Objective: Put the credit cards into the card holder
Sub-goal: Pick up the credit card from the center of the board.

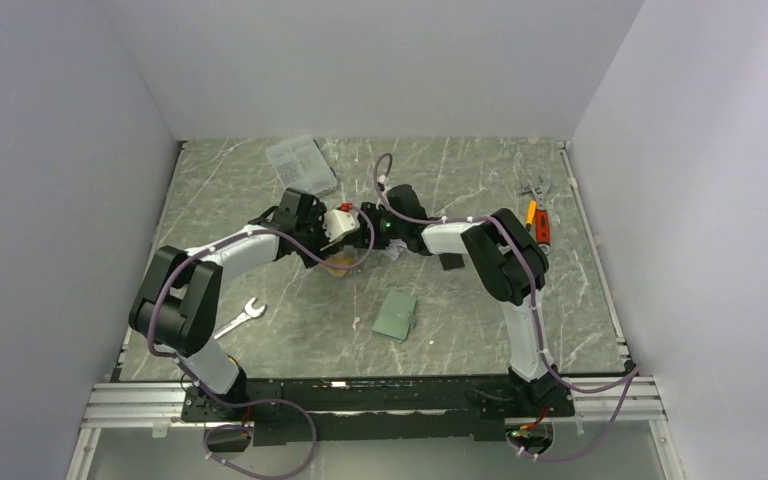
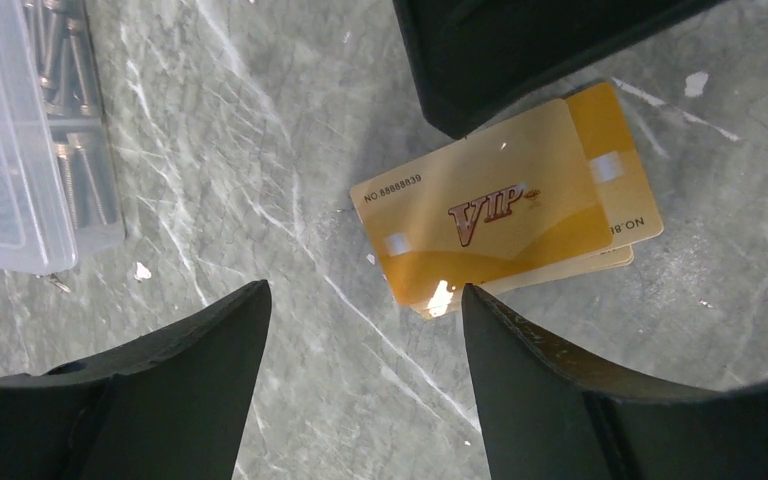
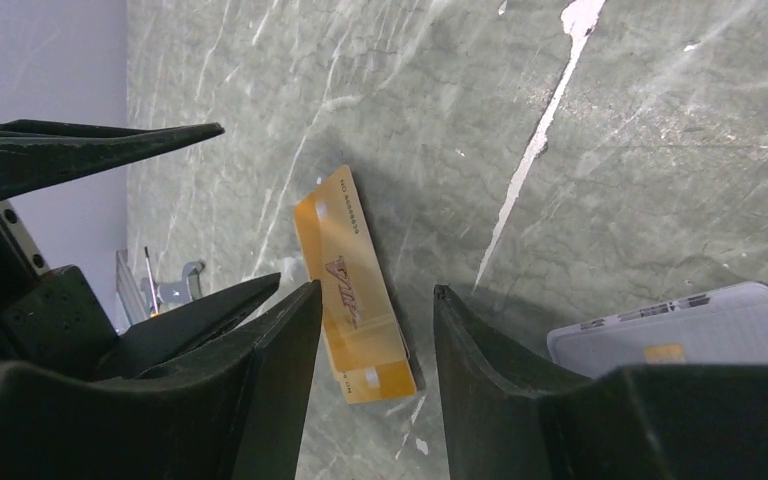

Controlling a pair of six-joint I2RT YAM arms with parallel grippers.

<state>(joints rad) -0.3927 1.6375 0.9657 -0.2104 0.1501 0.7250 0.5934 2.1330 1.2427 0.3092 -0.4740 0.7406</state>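
Three orange-gold credit cards (image 2: 490, 215) lie overlapped on the marble table, the upper one marked VIP. My left gripper (image 2: 360, 300) hangs open just short of their near corner, nothing between its fingers. My right gripper (image 3: 377, 290) is open over the same gold cards (image 3: 350, 280), which lie flat below the gap between its jaws. A silvery-white credit card (image 3: 700, 325) lies beside the right finger, partly hidden by it. The grey-green card holder (image 1: 396, 315) lies folded nearer the arm bases, apart from both grippers (image 1: 352, 235).
A clear compartment box (image 1: 300, 165) with screws sits at the back left, also close on the left in the left wrist view (image 2: 20, 150). A flat black square (image 1: 450, 262), a wrench (image 1: 240, 318) and hand tools (image 1: 535, 215) lie around.
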